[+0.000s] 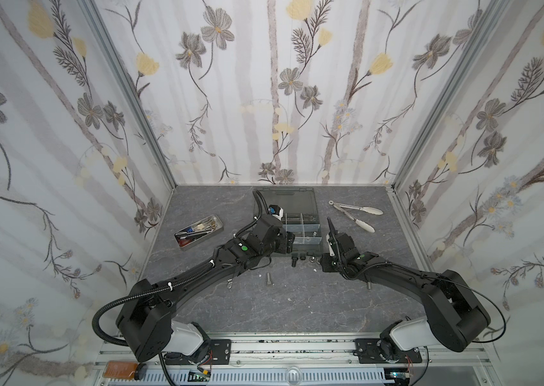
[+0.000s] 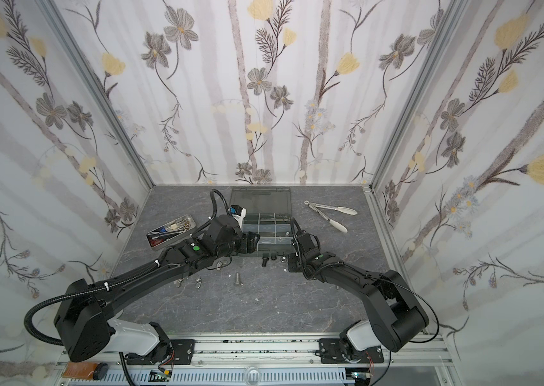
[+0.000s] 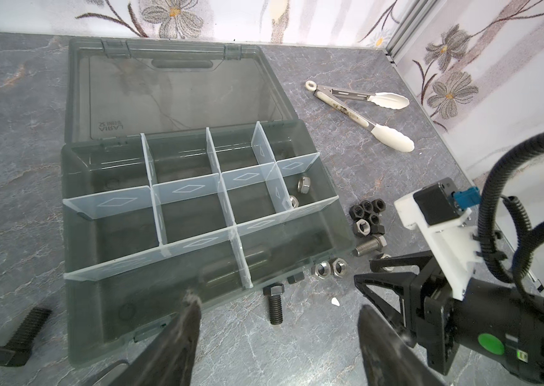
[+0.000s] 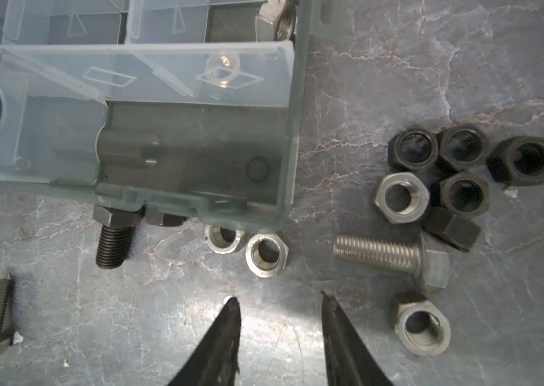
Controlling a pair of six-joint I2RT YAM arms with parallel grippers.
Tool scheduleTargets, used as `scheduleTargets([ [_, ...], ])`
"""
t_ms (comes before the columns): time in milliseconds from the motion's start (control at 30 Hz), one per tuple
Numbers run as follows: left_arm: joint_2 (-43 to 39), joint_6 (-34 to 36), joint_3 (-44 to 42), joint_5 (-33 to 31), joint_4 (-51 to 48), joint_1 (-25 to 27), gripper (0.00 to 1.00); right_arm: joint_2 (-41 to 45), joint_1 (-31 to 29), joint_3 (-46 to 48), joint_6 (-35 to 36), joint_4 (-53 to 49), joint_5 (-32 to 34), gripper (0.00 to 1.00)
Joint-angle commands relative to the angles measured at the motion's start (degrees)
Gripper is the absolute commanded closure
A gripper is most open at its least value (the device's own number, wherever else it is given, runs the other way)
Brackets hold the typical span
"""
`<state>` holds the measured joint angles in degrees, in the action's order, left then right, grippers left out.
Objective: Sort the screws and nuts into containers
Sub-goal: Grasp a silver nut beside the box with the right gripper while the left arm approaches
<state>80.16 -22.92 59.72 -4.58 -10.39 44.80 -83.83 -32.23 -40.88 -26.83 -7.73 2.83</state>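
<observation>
The dark organizer box (image 3: 317, 230) lies open in both top views (image 1: 307, 249) (image 2: 274, 249), with two silver nuts (image 3: 304, 183) in one of its containers. Loose nuts, black (image 4: 464, 167) and silver (image 4: 265, 254), lie beside its corner, along with a silver screw (image 4: 387, 257) and a black screw (image 4: 115, 234). My right gripper (image 4: 279, 296) is open just short of the silver nuts, with nothing between its fingers. My left gripper (image 3: 277, 304) is wide open at the box's front; the black screw lies on the table in its gap. Another silver screw (image 1: 269, 279) lies nearer me.
A metal tray of tools (image 1: 199, 230) stands at the left. White-tipped tongs (image 1: 356, 215) lie at the back right. The box's clear lid (image 1: 285, 200) rests flat behind it. Wing nuts (image 2: 197, 283) sit under the left arm. A large black screw (image 3: 20, 337) lies left of the box.
</observation>
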Motion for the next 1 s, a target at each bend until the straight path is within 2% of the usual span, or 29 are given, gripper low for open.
scheduleTargets([
  [0,-0.61,-0.07,-0.75,-1.16,2.13,-0.15,0.25,-1.40,-0.03,-1.33,0.48,1.63,1.45,0.63],
  [133,-0.77,0.33,-0.93,-1.13,2.04,-0.24,0.25,-3.25,-0.03,-1.83,1.07,1.36,2.83,0.74],
  [300,-1.19,0.50,-1.10,-1.13,2.04,-0.42,0.25,-5.34,-0.03,-4.06,1.25,1.89,2.45,0.77],
  [467,-1.40,0.66,-1.10,-1.13,1.91,-0.65,0.24,-7.21,-0.05,-4.78,1.43,2.19,2.44,0.71],
  [733,-1.81,0.69,-1.16,-1.05,1.69,-0.77,0.24,-9.67,-0.04,-5.01,1.69,2.36,1.74,0.71],
  [967,-1.50,0.51,-0.84,-0.61,1.69,-0.85,0.24,-10.61,-0.08,-4.74,1.77,2.91,1.22,0.62],
])
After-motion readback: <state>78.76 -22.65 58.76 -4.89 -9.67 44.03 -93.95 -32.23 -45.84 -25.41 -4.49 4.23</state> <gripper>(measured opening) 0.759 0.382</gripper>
